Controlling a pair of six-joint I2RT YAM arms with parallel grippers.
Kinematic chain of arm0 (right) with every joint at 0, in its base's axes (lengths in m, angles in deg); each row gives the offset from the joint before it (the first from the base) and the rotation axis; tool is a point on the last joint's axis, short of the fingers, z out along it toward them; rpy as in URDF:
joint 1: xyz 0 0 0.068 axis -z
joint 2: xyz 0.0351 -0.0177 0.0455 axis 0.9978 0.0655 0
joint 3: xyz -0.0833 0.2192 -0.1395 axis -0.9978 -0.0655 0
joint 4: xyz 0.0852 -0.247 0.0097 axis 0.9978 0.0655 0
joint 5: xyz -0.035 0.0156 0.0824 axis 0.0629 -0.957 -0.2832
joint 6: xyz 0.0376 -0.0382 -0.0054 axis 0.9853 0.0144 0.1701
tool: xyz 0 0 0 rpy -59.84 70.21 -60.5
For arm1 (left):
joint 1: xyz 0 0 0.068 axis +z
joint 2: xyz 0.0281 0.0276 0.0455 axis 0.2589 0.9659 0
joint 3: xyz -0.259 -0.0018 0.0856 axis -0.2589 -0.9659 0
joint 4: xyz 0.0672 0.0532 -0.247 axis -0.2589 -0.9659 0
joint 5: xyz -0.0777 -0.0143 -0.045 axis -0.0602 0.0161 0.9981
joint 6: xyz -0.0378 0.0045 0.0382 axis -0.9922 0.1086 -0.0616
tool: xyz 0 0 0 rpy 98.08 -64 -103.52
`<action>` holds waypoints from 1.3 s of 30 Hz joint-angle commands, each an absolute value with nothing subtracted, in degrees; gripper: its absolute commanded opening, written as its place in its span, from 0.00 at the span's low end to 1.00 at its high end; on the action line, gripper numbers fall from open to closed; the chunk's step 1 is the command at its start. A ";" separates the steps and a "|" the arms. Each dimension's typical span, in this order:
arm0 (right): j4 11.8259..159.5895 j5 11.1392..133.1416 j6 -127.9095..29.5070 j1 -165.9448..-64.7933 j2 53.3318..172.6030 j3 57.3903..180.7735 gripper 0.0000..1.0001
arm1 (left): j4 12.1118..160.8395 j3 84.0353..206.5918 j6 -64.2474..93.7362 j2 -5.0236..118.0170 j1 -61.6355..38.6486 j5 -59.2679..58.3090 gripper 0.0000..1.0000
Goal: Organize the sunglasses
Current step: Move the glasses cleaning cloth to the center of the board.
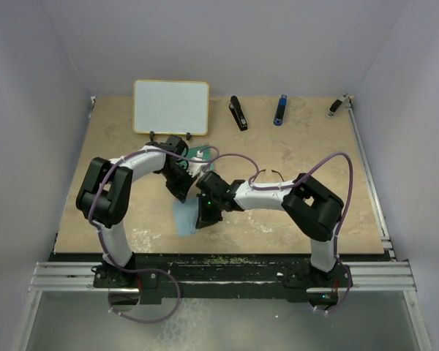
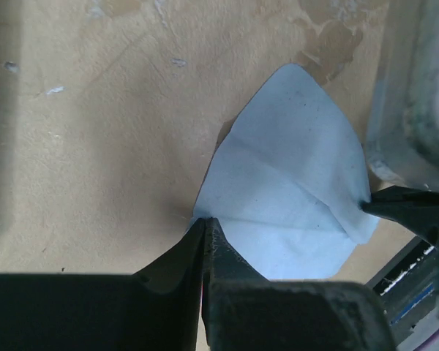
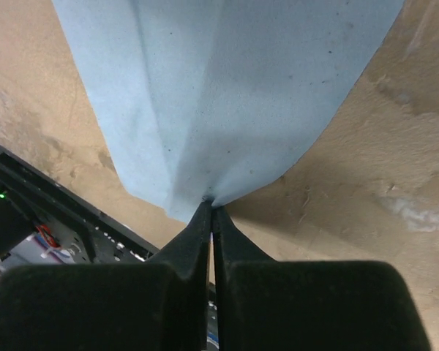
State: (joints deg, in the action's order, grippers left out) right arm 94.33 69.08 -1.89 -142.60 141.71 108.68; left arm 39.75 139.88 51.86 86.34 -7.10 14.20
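Observation:
A light-blue cloth [image 1: 184, 218] lies near the table's front edge, between the two grippers. My left gripper [image 1: 183, 189] is shut on one corner of the cloth [image 2: 293, 168], fingertips meeting at its edge [image 2: 203, 223]. My right gripper [image 1: 203, 217] is shut on another corner of the cloth [image 3: 227, 88], which lies nearly flat on the table. The right fingertip also shows in the left wrist view [image 2: 402, 201]. Thin dark wire parts of the sunglasses [image 1: 272, 174] show behind the right forearm; the lenses are hidden.
A white board [image 1: 170, 107] stands at the back left. A black stapler [image 1: 238, 113], a blue item [image 1: 280, 110] and a dark item [image 1: 336, 107] lie along the back. A grey-green object [image 1: 200, 153] sits behind the left gripper. The black front rail [image 1: 219, 259] is close.

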 commanded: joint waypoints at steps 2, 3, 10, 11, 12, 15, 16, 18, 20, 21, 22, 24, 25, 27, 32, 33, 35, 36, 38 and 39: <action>99.75 74.37 -4.11 -143.02 144.71 104.80 0.00 | 33.59 139.22 58.93 89.23 -8.57 14.54 0.03; 99.64 74.15 -4.14 -143.02 144.92 104.80 0.00 | 33.84 138.70 59.39 89.01 -8.57 13.92 0.03; 99.99 74.87 -3.45 -142.93 145.14 104.53 0.00 | 35.76 135.34 60.42 85.89 -8.52 10.29 0.03; 100.27 75.23 -3.29 -142.92 145.13 104.49 0.00 | 35.95 135.37 60.23 85.31 -8.40 9.72 0.03; 100.23 75.41 -3.03 -142.93 144.91 104.34 0.00 | 36.40 135.50 59.87 84.81 -8.23 8.95 0.03; 100.59 76.18 -2.54 -142.93 144.35 104.18 0.00 | 37.91 136.88 58.77 83.18 -7.16 7.64 0.03; 100.92 76.66 -2.44 -142.93 144.13 104.18 0.00 | 38.30 137.15 58.44 83.06 -7.00 7.30 0.03; 101.27 77.64 -2.03 -142.93 143.32 104.10 0.00 | 38.41 138.46 58.29 83.57 -7.05 7.05 0.03; 101.56 78.29 -1.75 -142.88 142.63 104.09 0.00 | 38.48 139.53 57.96 85.04 -7.04 6.52 0.03; 101.89 78.55 -1.78 -142.78 142.22 104.24 0.00 | 38.68 140.03 57.76 85.78 -7.02 6.27 0.03; 102.16 78.74 -1.79 -142.84 142.09 104.37 0.00 | 39.04 140.29 57.66 86.49 -7.07 5.87 0.04; 102.34 78.89 -1.93 -142.78 141.89 104.80 0.00 | 40.05 140.91 57.46 87.62 -7.00 5.35 0.03; 102.34 78.90 -2.15 -142.76 142.03 105.10 0.00 | 40.64 141.27 57.40 88.07 -7.07 5.18 0.03; 102.40 79.03 -2.60 -142.60 142.94 106.11 0.00 | 41.56 142.33 57.29 89.01 -7.08 4.83 0.03; 103.68 80.87 -3.93 -141.94 145.66 109.29 0.00 | 42.36 145.78 56.83 91.86 -7.10 4.32 0.03; 103.86 81.41 -4.04 -141.76 145.96 109.76 0.00 | 42.50 146.53 56.71 92.36 -7.06 4.35 0.03; 104.28 82.48 -3.99 -141.37 146.13 110.33 0.00 | 42.98 147.44 56.42 93.20 -7.14 4.37 0.03; 104.35 82.98 -3.93 -141.16 146.00 110.48 0.00 | 43.24 147.93 56.28 93.54 -7.11 4.36 0.03; 104.36 84.00 -3.65 -140.72 145.57 110.64 0.00 | 43.68 148.82 55.97 94.20 -7.10 4.40 0.03; 104.36 84.46 -3.56 -140.47 145.46 110.75 0.00 | 43.76 149.29 55.89 94.47 -7.06 4.51 0.03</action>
